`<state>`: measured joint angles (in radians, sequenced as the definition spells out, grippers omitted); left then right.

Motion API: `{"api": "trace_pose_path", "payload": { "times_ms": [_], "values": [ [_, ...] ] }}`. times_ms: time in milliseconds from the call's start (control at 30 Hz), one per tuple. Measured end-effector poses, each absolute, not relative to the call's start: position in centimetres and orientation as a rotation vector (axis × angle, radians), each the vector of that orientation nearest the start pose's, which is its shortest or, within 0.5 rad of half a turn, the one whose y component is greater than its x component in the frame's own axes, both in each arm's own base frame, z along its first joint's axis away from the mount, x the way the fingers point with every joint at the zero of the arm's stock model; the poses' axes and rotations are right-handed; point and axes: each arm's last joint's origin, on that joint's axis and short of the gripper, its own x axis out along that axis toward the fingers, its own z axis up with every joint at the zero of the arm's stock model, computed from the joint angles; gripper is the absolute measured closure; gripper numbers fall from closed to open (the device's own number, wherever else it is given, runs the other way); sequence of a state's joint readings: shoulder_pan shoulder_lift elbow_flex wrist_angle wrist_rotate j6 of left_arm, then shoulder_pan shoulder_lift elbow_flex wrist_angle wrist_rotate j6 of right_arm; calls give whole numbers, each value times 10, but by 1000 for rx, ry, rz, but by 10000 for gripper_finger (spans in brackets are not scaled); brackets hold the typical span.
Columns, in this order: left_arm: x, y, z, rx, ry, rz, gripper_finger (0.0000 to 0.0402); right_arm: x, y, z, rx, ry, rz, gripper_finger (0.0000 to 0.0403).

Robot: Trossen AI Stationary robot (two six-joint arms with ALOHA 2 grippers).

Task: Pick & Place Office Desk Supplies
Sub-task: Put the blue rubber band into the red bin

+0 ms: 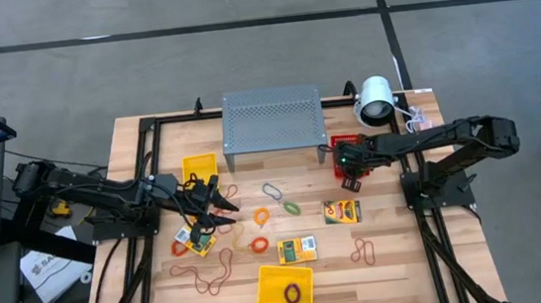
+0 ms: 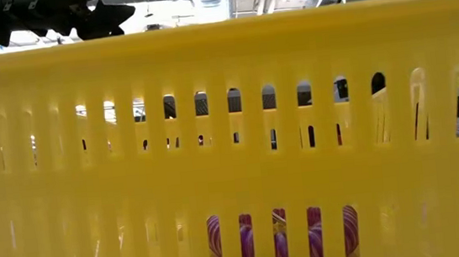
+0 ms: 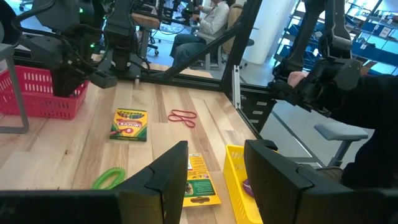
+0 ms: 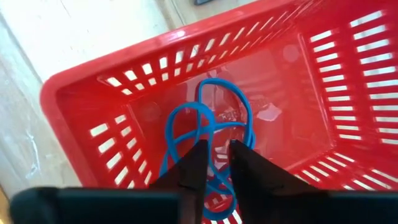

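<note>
Blue rubber band (image 4: 208,134) hangs into the red basket (image 4: 348,81) between the right end effector's (image 4: 214,155) barely parted fingers, which should widen fully before lifting clear.

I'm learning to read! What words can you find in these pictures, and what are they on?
"CRAYONS": on the crayon box lying flat on the table.
Second crayon box: print too small to read.
White paper beside the table: letters cut off, unreadable.
Nothing else has readable words.
</note>
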<state>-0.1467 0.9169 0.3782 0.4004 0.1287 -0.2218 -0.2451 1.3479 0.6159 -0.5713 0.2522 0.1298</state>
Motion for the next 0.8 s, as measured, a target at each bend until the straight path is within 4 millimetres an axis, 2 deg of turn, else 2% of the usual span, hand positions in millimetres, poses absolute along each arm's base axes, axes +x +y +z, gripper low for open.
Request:
{"api": "trace_pose_path", "payload": {
  "times_ms": [267,433,567,800],
  "values": [
    [193,-32,226,-219,169,-258,247,201,-58,152,91,1278,-509,231],
    [193,-32,226,-219,169,-258,247,199,-58,164,76,1242,-507,186],
    [193,-32,226,-219,169,-258,247,196,-58,178,58,1199,-535,174],
    [193,-32,225,-215,169,-259,247,189,-56,196,54,1132,-549,178]
  ]
}}
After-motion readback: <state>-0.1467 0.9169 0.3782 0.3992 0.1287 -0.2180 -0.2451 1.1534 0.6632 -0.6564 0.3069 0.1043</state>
